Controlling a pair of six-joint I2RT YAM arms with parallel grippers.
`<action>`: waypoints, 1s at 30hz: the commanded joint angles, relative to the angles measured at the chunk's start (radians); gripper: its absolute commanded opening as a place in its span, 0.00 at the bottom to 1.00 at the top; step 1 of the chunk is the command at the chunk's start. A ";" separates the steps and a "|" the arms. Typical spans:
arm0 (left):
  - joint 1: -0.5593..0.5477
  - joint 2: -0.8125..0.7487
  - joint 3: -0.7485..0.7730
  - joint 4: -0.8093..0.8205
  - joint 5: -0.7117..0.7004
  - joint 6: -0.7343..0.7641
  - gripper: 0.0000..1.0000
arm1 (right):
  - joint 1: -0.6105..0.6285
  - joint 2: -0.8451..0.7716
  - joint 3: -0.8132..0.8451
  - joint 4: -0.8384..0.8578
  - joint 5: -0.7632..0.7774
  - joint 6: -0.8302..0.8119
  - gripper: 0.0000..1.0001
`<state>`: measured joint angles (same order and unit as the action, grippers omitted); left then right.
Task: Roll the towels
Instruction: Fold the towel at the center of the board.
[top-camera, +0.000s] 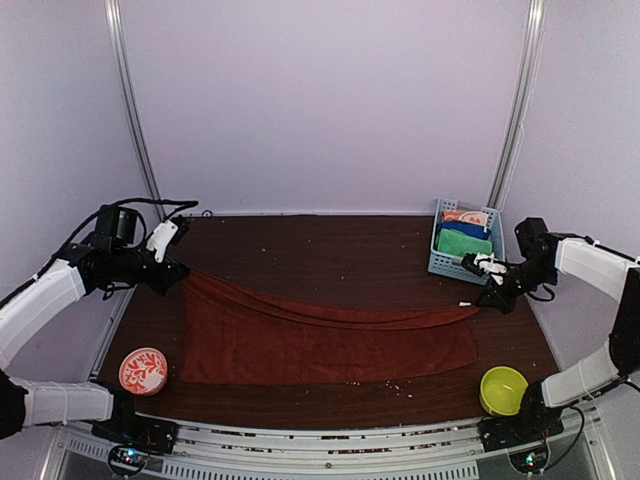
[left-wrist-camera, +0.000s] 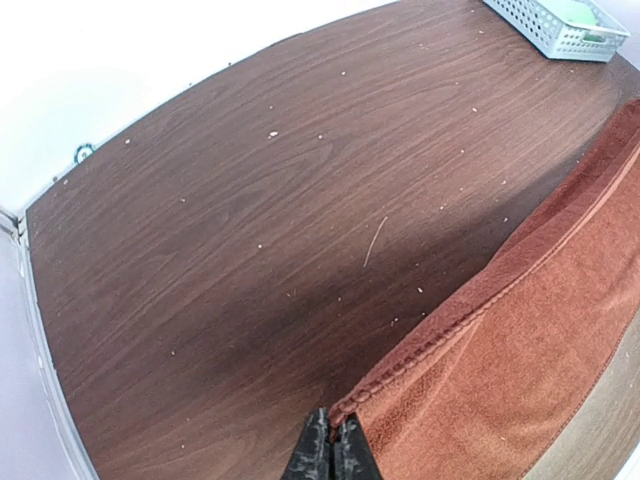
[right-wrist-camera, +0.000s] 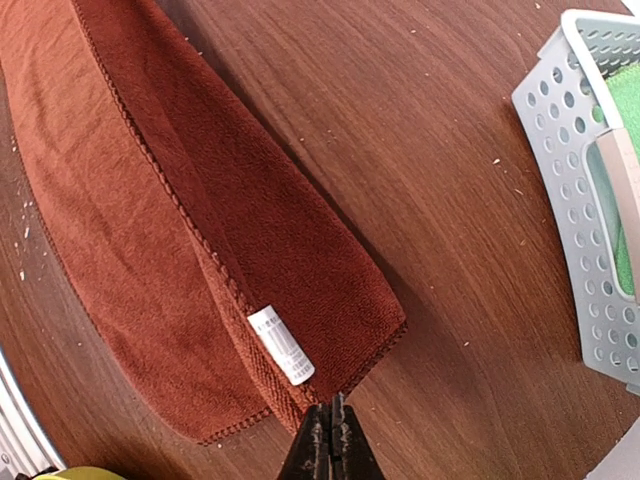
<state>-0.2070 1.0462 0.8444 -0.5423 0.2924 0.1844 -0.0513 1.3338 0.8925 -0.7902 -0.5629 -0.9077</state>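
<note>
While the left gripper (top-camera: 183, 272) and the right gripper (top-camera: 487, 302) are each closed on a far corner, the rust-red towel (top-camera: 330, 345) stretches left-to-right between them. Its near part lies on the table (top-camera: 330, 250).

The long towel (top-camera: 330, 340) is showing deep rust-red, its small label (right-wrist-camera: 281, 344) white with dark print, on a table (top-camera: 330, 250) showing dark brown wood grain flecked with pale crumbs. The basket (top-camera: 445, 262) is looking pale blue-grey, dotted with holes, with a green towel (top-camera: 465, 243) and a blue cloth (top-camera: 465, 229) inside. The left bowl (top-camera: 143, 371) is wearing a red-and-white pattern, while the right bowl (top-camera: 503, 389) is glowing yellow-green.
</note>
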 joint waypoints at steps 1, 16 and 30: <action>-0.005 -0.013 -0.025 0.031 0.028 0.061 0.00 | -0.007 -0.032 -0.024 -0.048 -0.031 -0.053 0.00; -0.008 0.078 0.008 -0.048 0.055 0.056 0.00 | -0.006 -0.054 -0.060 -0.202 -0.050 -0.196 0.00; -0.028 0.150 0.174 -0.262 0.122 0.173 0.00 | 0.004 -0.043 -0.093 -0.305 0.029 -0.310 0.00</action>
<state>-0.2241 1.1679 0.9874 -0.7208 0.3939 0.2817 -0.0513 1.3106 0.8249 -1.0630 -0.5732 -1.1820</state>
